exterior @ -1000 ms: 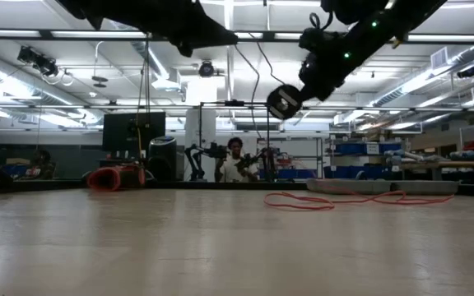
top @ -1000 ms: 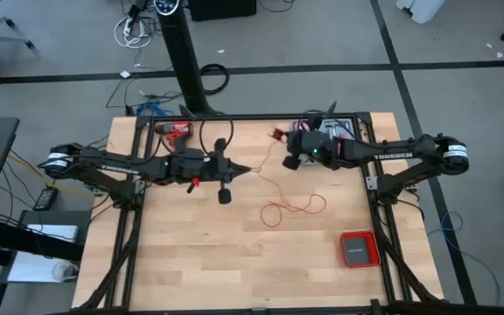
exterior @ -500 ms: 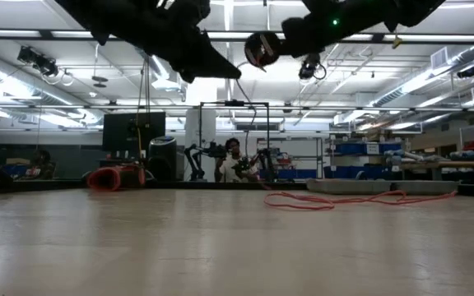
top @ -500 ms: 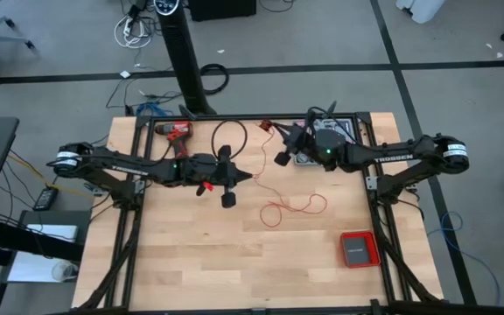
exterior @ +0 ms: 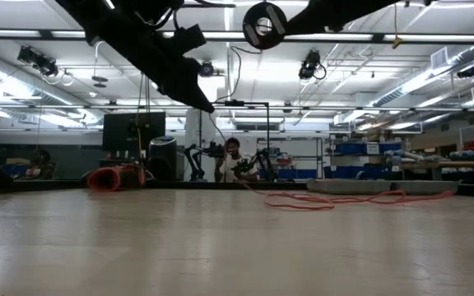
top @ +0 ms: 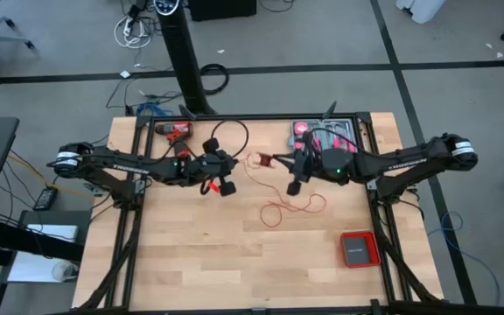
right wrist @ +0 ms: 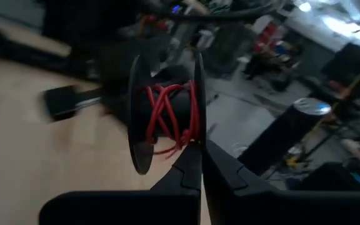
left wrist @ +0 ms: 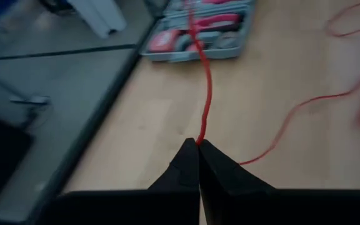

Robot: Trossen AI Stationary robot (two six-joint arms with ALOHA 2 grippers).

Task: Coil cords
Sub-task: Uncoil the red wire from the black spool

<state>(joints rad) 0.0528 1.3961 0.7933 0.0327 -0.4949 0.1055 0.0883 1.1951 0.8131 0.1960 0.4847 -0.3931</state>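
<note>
The pale wooden table [top: 191,254] is made of jointed planks with a smooth matt grain, framed by dark metal rails; places here are told from the red cord [top: 291,206], a very thin wire that lies in loose open loops on the wood near the middle of the table; to the left of those loops the left gripper [top: 234,168] hangs above the boards, its two dark tapered fingers [left wrist: 192,165] pressed together into one wedge and pinching the cord at their very tip, so that a straight red strand runs out from between them toward a grey tray of red tools [left wrist: 199,34]; behind and left of the loops, at the table's far edge, lies a red-and-black power drill [top: 175,131]; just behind the loops a small black spool [right wrist: 164,115], two thin round discs on a dark core, carries several crossed turns of the cord; the right gripper [top: 269,160] is pressed shut on the spool, its finger points [right wrist: 199,164] meeting on the rim of the right-hand disc just beside the red turns; right of the loops and nearer the front, a flat red square box [top: 358,249] with a grey middle rests well apart.
</note>
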